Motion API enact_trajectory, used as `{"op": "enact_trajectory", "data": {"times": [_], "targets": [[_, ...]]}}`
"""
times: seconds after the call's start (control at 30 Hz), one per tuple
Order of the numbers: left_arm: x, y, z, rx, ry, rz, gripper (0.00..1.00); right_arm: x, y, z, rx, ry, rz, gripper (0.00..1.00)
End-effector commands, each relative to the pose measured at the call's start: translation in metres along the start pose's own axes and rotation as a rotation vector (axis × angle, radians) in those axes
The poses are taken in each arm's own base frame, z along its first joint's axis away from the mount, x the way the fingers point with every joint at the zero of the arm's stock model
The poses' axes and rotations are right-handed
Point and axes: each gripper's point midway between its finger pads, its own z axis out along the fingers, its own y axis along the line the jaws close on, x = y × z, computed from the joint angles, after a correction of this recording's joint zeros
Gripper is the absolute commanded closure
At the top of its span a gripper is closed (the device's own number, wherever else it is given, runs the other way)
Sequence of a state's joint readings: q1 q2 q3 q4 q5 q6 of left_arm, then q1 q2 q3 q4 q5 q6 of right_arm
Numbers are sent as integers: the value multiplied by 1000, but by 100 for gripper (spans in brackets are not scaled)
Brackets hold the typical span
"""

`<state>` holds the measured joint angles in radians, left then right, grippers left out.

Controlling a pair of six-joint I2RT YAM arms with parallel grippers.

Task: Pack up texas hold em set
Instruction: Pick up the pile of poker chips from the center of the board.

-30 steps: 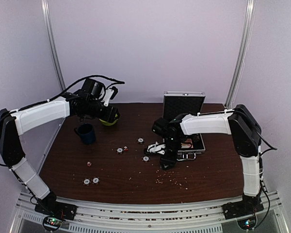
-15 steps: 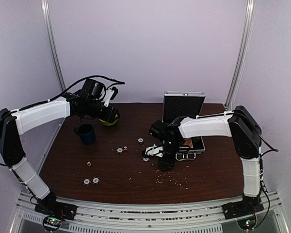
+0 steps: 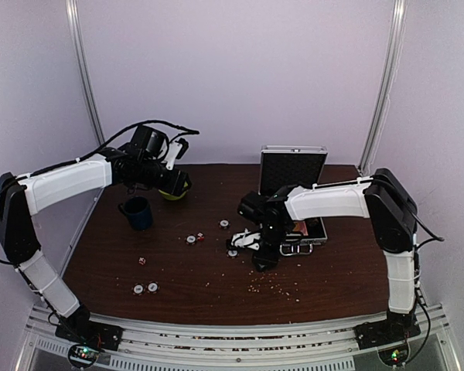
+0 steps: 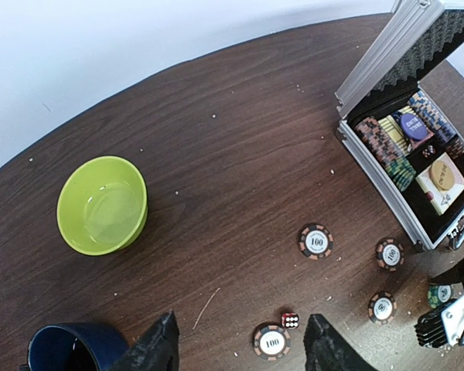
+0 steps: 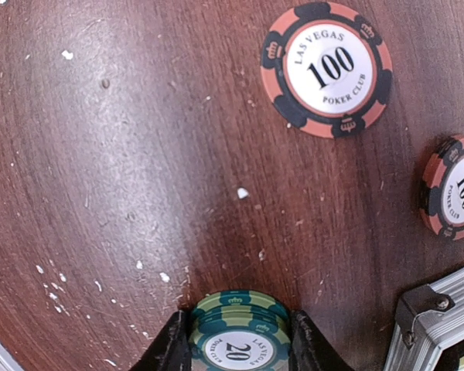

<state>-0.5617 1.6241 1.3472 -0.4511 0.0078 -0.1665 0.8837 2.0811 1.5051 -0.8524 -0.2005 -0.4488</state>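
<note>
Right fingers [image 5: 174,344] are closed on a green 20 chip [image 5: 240,340] on the desk [image 5: 100,154], just beside the open briefcase [image 4: 375,176]; left fingers [image 4: 158,352] are held spread, empty. Pickup is judged in hand: the chip is next to be lifted into the briefcase, already stocked with chip rows [image 4: 383,139] and a card box [image 4: 441,174]. The lime bowl [image 4: 69,236] is seen empty.

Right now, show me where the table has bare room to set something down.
Bare wood lies between the lime bowl and the open case, and at the near right corner past the crumbs. The middle is crowded: loose chips, a red die and the right claw, around a green chip, beside the case front.
</note>
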Motion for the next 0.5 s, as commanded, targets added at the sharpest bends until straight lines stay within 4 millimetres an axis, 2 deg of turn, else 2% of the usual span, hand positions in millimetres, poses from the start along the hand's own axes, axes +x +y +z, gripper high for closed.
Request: {"op": "enact_trajectory", "data": {"times": [0.0, 0.23, 0.47], "targets": [[-6, 2, 1, 7, -15, 3, 44, 36, 22, 32, -102, 157, 16, 81], [-6, 2, 1, 5, -14, 4, 44, 11, 5, -6, -51, 82, 18, 83], [-6, 3, 2, 3, -13, 5, 44, -12, -26, -55, 9, -21, 52, 83]]}}
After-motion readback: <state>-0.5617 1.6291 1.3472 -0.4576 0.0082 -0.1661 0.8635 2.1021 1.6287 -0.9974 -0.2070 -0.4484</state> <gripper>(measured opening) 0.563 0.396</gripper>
